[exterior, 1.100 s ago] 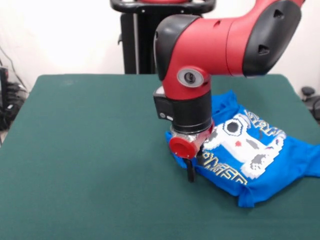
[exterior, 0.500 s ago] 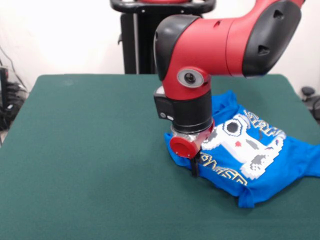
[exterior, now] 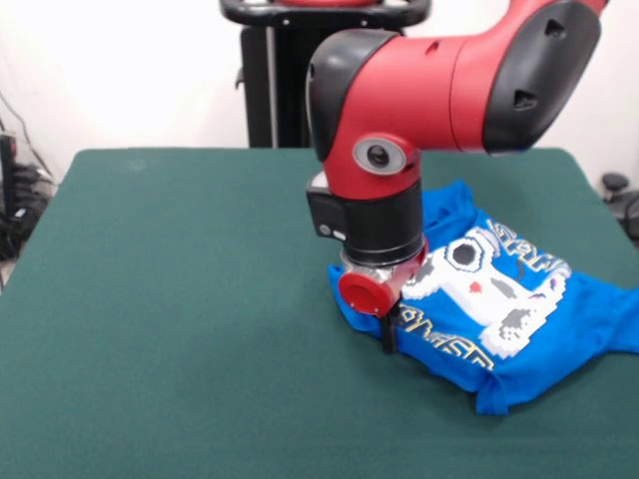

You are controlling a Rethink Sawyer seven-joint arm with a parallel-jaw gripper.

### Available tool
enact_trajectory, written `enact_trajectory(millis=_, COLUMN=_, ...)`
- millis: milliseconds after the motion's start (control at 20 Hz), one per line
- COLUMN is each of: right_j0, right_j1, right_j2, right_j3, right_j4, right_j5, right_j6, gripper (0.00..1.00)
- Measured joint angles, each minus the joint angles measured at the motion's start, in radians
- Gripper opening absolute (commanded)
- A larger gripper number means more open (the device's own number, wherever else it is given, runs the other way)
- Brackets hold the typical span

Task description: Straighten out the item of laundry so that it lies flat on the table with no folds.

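The item of laundry [exterior: 499, 309], a bright blue T-shirt with a white pixel print and yellow lettering, lies rumpled on the right part of the dark green table [exterior: 180, 299]. Its lower right corner is folded, and a sleeve runs off towards the right edge. The red and black arm comes down over the shirt's left edge. My gripper [exterior: 388, 334] sits right at that edge, its dark fingers drawn together into one narrow strip pinching the blue cloth. The arm's wrist hides the part of the shirt behind it.
The green table stretches wide to the left of the shirt and in front of it. A black stand [exterior: 275, 80] rises behind the table's far edge. Cables and dark items [exterior: 20, 200] lie off the table at the left.
The gripper has stayed in place at the shirt's left edge, and its fingers have narrowed together. Since half a second ago nothing visibly moved.
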Motion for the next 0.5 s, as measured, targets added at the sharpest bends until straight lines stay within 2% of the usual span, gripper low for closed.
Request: enact_trajectory(millis=500, right_j0=-0.017, right_j1=-0.002, right_j2=0.0, right_j3=0.0, right_j4=0.002, right_j5=0.0, right_j6=0.0, gripper=0.0)
